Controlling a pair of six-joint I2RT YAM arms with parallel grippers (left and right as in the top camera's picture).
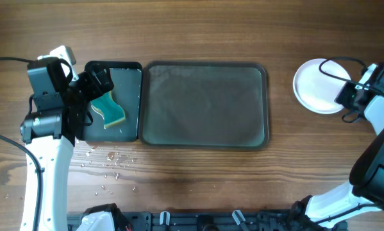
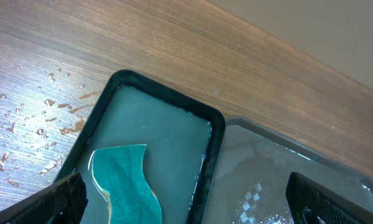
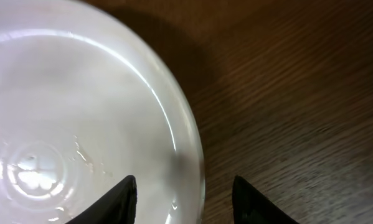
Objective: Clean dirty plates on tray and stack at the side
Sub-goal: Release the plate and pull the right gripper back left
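1. Closest up is my right gripper. Its fingers are spread and not clamping anything, just straddling the rim of a white plate.
2. That plate sits on the wooden table, well right of the grey tray. Can't tell if more are stacked under it.
3. My left gripper is wide open, hovering over the black tray with the green sponge in it.
4. Water drops dot the table beside that tray.

a brown wood-grain counter fills the view, evenly lit with a soft sheen. water droplets speckle its front left. past one edge lies a pale beige surface.
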